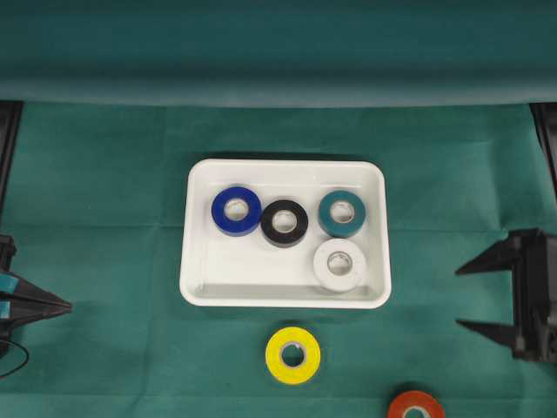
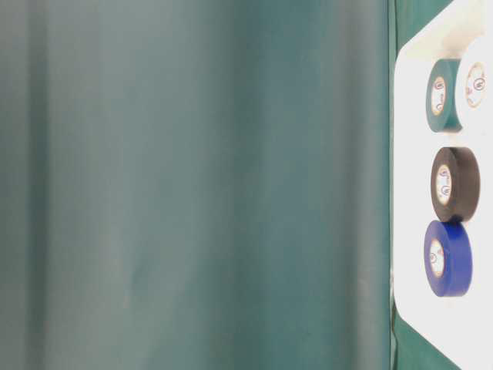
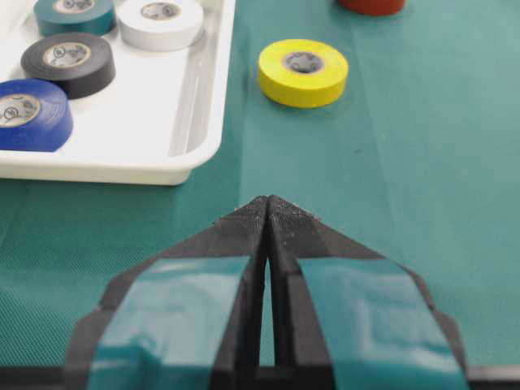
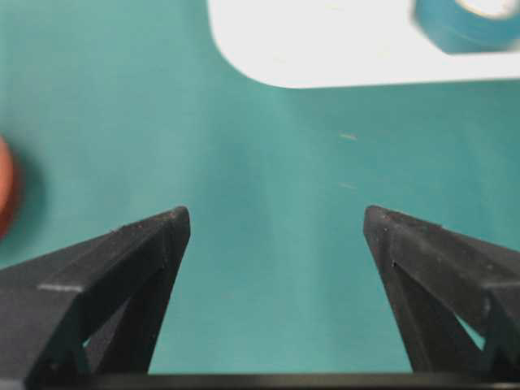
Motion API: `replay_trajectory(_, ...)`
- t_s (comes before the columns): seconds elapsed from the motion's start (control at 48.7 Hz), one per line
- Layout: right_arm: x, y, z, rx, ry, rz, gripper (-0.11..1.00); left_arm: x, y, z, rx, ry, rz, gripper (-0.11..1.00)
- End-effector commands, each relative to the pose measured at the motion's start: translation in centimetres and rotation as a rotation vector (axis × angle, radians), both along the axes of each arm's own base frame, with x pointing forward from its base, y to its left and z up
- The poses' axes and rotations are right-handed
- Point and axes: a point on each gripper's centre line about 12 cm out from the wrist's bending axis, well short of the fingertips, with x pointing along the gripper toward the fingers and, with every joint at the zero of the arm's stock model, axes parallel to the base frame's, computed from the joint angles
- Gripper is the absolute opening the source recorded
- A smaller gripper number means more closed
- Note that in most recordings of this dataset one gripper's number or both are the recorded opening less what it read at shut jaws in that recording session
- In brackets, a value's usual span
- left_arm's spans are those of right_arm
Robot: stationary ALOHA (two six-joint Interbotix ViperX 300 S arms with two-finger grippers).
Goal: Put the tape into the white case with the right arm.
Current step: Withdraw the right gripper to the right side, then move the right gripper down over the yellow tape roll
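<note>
Fingers (image 1: 487, 261) of right arm spread wide, empty, above cloth; left fingers (image 3: 268, 213) pressed together.

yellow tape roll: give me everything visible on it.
The yellow tape roll is a glossy, plastic-looking ring with a pale inner core that bears small print, unreadable here. It lies flat, hole up, on the green cloth, just outside the near long rim of the white case, apart from it. The orange roll sits farther toward the right arm's side, also apart. Only the cloth touches it; no gripper is near.
</note>
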Motion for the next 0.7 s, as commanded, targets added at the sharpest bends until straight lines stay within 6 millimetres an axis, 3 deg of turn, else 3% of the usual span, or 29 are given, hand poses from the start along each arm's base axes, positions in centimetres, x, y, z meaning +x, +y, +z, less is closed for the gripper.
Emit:
replay_trajectory(0.0, 0.5, 1.3, 0.2, 0.006, 0.003, 0.069, 0.75, 0.1, 0.0, 0.4, 0.0, -0.002, 0.003, 0.0)
replay_trajectory(0.39, 2.0, 2.6, -1.0, -0.01, 0.098, 0.132, 0.73, 0.1, 0.0, 0.4, 0.0, -0.002, 0.003, 0.0)
replay_trajectory(0.677, 3.3, 3.0, 0.0, -0.006, 0.073, 0.146, 0.73, 0.1, 0.0, 0.4, -0.002, -0.002, 0.003, 0.0)
